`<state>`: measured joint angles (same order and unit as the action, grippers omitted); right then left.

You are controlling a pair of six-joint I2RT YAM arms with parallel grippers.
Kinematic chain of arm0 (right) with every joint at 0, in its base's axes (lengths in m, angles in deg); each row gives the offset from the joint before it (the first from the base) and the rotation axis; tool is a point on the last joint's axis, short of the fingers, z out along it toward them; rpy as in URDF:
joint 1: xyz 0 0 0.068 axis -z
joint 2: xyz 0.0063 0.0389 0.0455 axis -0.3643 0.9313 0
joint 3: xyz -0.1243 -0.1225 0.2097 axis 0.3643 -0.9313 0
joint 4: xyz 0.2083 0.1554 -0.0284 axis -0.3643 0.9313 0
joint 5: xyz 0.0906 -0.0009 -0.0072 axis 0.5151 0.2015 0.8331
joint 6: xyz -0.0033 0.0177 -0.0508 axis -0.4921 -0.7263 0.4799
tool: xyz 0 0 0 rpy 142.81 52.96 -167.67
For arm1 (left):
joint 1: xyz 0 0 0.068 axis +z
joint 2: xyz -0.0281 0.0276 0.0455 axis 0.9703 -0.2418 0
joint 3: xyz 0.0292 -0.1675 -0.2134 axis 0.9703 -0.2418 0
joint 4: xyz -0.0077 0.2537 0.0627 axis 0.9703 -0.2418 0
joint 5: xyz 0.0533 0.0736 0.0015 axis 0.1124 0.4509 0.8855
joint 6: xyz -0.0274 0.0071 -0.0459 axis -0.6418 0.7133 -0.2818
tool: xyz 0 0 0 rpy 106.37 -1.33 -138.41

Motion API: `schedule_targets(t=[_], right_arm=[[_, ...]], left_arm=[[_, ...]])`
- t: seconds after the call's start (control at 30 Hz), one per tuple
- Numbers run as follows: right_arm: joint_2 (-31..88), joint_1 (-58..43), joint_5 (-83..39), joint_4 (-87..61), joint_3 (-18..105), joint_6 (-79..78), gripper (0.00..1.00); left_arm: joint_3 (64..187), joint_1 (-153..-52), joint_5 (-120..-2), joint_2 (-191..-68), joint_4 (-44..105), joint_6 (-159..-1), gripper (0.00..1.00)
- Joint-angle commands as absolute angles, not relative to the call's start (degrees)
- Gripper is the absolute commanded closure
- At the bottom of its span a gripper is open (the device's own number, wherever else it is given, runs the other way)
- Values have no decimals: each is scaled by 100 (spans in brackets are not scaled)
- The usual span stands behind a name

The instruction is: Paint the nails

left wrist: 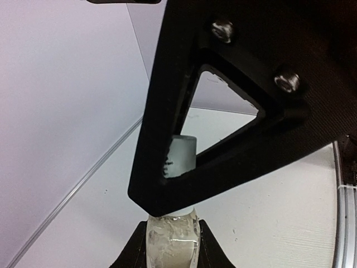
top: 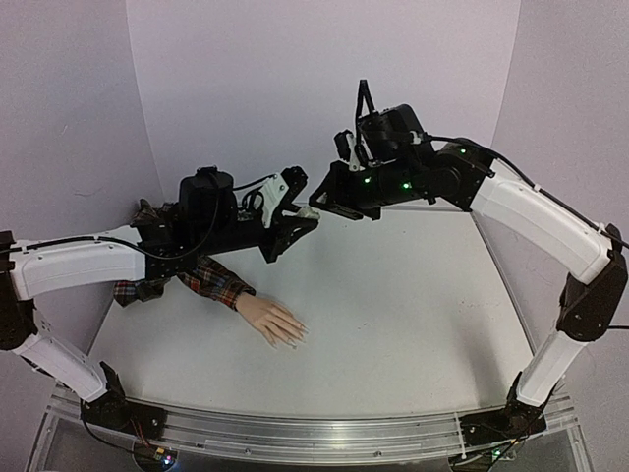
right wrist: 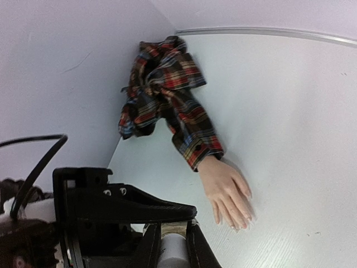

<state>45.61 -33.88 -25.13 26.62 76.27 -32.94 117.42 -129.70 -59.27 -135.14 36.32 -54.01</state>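
A pale peach mannequin hand [top: 272, 320] with a red plaid sleeve [top: 211, 280] lies flat on the white table. Its tiny nails [top: 295, 338] point to the near right and look bare; they also show in the right wrist view [right wrist: 241, 223]. Both grippers meet in mid-air above the back of the table. My left gripper [top: 298, 215] is shut on a small clear bottle [left wrist: 170, 243]. My right gripper [top: 316, 205] is shut on the bottle's white cap [right wrist: 174, 252], which also shows in the left wrist view [left wrist: 182, 156]. Any brush is hidden.
The white table [top: 413, 315] is enclosed by pale lilac walls at the back and sides. The bunched end of the plaid sleeve [right wrist: 159, 72] lies against the left wall. An aluminium rail [top: 324, 433] runs along the near edge.
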Motion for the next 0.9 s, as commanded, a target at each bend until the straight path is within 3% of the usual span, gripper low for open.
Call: schedule_targets(t=[0.0, 0.27, 0.37, 0.6, 0.73, 0.87], right_arm=[[4487, -3783, -2935, 3689, 7717, -3714, 100], [4402, -3781, -3240, 3815, 7872, -3525, 91], [4335, -3787, -3303, 3803, 7988, -3404, 79], [4239, -3770, -3258, 3811, 8649, -3033, 31], [3829, -3705, -3077, 3812, 8650, -2633, 20], [3263, -3420, -2234, 3767, 8148, -1607, 18]], left_arm=[[11736, -12854, -5409, -13624, 5815, -5431, 100], [11480, -12869, -5764, -13487, 5929, -5671, 100], [11449, -12866, -5933, -13437, 5811, -5783, 100], [11194, -12870, -6074, -13263, 5615, -6083, 100], [11063, -12868, -6101, -13035, 5441, -6318, 100], [11051, -12864, -6542, -12657, 5030, -6739, 100]])
